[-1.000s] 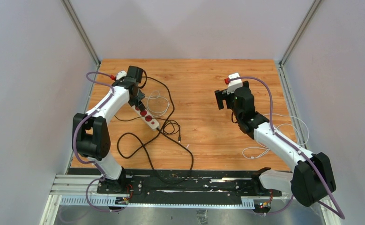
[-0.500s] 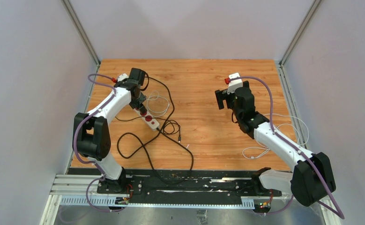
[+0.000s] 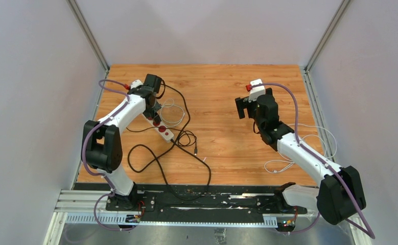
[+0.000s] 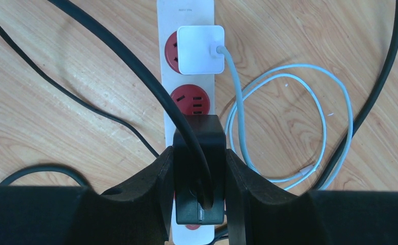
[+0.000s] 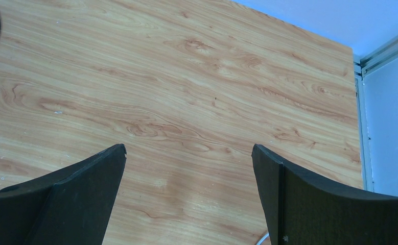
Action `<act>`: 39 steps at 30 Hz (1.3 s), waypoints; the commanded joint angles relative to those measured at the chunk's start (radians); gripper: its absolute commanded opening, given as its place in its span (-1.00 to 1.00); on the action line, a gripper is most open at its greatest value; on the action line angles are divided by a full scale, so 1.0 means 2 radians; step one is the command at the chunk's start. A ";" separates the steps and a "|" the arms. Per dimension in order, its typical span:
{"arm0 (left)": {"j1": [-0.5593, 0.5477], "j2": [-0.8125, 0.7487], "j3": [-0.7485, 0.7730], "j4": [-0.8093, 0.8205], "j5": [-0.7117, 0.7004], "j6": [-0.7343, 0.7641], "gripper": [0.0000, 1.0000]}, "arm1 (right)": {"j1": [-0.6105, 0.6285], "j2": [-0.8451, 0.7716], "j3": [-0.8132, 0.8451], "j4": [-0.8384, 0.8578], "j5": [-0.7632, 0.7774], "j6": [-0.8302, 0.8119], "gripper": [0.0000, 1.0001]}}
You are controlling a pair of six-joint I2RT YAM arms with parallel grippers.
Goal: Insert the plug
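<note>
Left gripper (image 4: 199, 153) edged along power strip (image 4: 162, 109), clamping black plug (image 4: 199, 135) between its fingers, plug face-down, lengthwise along strip, right gripper (image 5: 187, 148) spread wide.

Power strip (image 4: 186, 15): one, white. Red sockets (image 4: 189, 99) in the left wrist view: three, running from top centre to bottom centre. White charger (image 4: 201, 49): one. Black plug (image 4: 214, 148): one. White cables (image 4: 334, 127): two, the second at lower right of the top view. Robot arms (image 3: 122, 112): two.
</note>
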 commanded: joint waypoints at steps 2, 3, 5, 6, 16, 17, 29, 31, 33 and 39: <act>-0.016 0.024 0.019 -0.003 -0.012 -0.005 -1.00 | -0.009 0.005 -0.004 0.003 0.000 0.002 1.00; -0.016 0.026 0.019 -0.002 -0.012 -0.005 -1.00 | -0.009 0.004 -0.005 0.003 0.000 0.002 1.00; -0.017 0.027 0.018 -0.004 -0.018 -0.003 -1.00 | -0.010 0.003 -0.005 0.003 -0.001 0.002 1.00; -0.018 0.028 0.018 -0.007 -0.025 -0.003 -1.00 | -0.010 0.002 -0.005 0.003 0.000 0.002 1.00; -0.047 0.045 -0.028 -0.022 -0.048 -0.013 -1.00 | -0.014 0.009 -0.006 0.008 -0.010 0.000 1.00; -0.052 0.057 -0.022 -0.024 -0.049 -0.014 -1.00 | -0.014 0.011 -0.006 0.009 -0.010 0.000 1.00; -0.073 0.117 0.012 -0.055 -0.084 -0.027 -1.00 | -0.016 0.005 -0.007 0.005 -0.011 -0.003 1.00; -0.073 0.104 -0.013 -0.054 -0.087 -0.040 -1.00 | -0.016 0.006 -0.007 0.005 -0.012 -0.005 1.00; -0.074 0.089 -0.040 -0.051 -0.094 -0.047 -1.00 | -0.016 0.007 -0.007 0.006 -0.015 -0.007 1.00; -0.108 0.083 -0.066 -0.050 -0.110 -0.067 -1.00 | -0.016 0.014 -0.009 0.012 -0.018 -0.013 1.00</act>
